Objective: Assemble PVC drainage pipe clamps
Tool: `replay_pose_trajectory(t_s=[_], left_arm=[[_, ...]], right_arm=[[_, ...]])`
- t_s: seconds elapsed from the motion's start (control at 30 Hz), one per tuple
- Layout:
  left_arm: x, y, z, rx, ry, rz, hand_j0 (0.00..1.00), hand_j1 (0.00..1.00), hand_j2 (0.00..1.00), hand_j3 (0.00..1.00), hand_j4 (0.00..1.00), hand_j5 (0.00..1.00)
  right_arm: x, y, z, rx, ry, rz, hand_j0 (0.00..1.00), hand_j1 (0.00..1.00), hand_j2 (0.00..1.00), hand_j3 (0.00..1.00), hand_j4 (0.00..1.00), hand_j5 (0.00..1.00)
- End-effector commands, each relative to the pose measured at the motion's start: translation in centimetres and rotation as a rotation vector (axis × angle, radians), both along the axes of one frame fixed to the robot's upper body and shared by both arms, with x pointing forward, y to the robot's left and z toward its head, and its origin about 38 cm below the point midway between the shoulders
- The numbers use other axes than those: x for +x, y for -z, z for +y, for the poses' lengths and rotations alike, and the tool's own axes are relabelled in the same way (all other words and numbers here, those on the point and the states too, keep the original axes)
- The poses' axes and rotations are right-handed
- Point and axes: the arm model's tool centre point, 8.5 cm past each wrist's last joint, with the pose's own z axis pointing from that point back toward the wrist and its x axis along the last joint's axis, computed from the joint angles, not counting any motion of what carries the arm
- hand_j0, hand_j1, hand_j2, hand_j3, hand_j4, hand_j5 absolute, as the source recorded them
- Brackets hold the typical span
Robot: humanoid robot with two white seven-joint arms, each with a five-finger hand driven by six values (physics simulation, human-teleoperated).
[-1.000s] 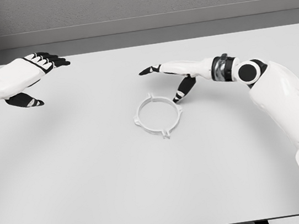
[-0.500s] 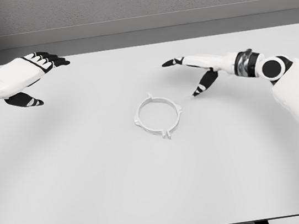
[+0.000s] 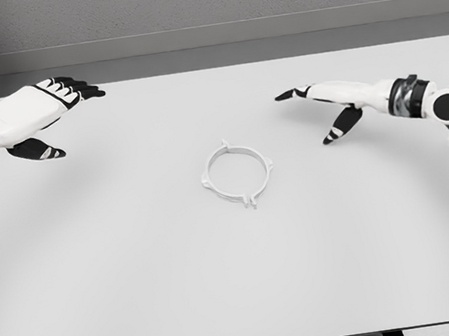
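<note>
Clamp flat at mid-table, both hands empty and clear of it.

Head view: the clamp (image 3: 237, 174), a thin white ring with small lugs around its rim, lay flat near the middle of the table (image 3: 142, 296), touched by nothing. The right hand (image 3: 328, 103) hovered toward the right edge, fingers spread and released, apart from the ring. The left hand (image 3: 29, 116) hung near the far left corner, fingers extended and relaxed, holding nothing. The ring looked light, stiff and smooth, likely to skid if nudged; pinching the rim beside a lug, thumb inside and finger outside, seemed the surest hold.
</note>
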Motion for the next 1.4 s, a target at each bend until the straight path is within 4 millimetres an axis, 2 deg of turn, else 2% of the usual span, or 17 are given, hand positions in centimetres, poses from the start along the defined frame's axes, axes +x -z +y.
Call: replay_pose_trajectory(t_s=[0.0, 0.13, 0.2, 0.3, 0.37, 0.53, 0.8, 1.37], left_arm=[[0.0, -0.2, -0.1, -0.006, 0.002, -0.003, 1.00, 1.00, 1.00, 1.00, 1.00, 1.00], [0.0, -0.2, -0.1, -0.006, 0.002, -0.003, 1.00, 1.00, 1.00, 1.00, 1.00, 1.00], [0.0, -0.2, 0.0, -0.005, 0.001, -0.003, 1.00, 1.00, 1.00, 1.00, 1.00, 1.00], [-0.1, -0.2, 0.1, -0.002, 0.000, -0.004, 1.00, 1.00, 1.00, 1.00, 1.00, 1.00], [-0.1, -0.2, 0.1, -0.002, 0.000, -0.004, 1.00, 1.00, 1.00, 1.00, 1.00, 1.00], [-0.1, -0.4, -0.1, -0.002, 0.006, -0.010, 1.00, 1.00, 1.00, 1.00, 1.00, 1.00], [-0.1, -0.4, -0.2, -0.002, 0.006, -0.010, 1.00, 1.00, 1.00, 1.00, 1.00, 1.00], [-0.2, -0.6, -0.3, -0.001, 0.011, -0.016, 1.00, 1.00, 1.00, 1.00, 1.00, 1.00]], right_arm=[[-0.1, -1.5, 0.2, 0.002, -0.021, -0.039, 1.00, 1.00, 1.00, 1.00, 1.00, 1.00], [-0.9, -1.8, 1.1, -0.004, -0.066, -0.062, 1.00, 1.00, 1.00, 1.00, 1.00, 1.00], [-1.2, -1.6, 2.6, -0.011, -0.108, -0.063, 1.00, 1.00, 1.00, 1.00, 1.00, 1.00], [-1.5, -2.2, 3.6, -0.011, -0.142, -0.083, 1.00, 1.00, 1.00, 1.00, 1.00, 1.00], [-1.8, -1.6, 5.4, -0.011, -0.183, -0.075, 1.00, 1.00, 1.00, 1.00, 1.00, 1.00], [-2.4, -0.6, 6.4, -0.035, -0.218, -0.052, 1.00, 1.00, 1.00, 1.00, 1.00, 1.00], [-4.0, 0.2, 9.6, -0.055, -0.327, -0.049, 1.00, 1.00, 1.00, 1.00, 1.00, 1.00], [-4.0, -0.3, 10.7, -0.041, -0.345, -0.064, 1.00, 1.00, 1.00, 1.00, 1.00, 1.00]])
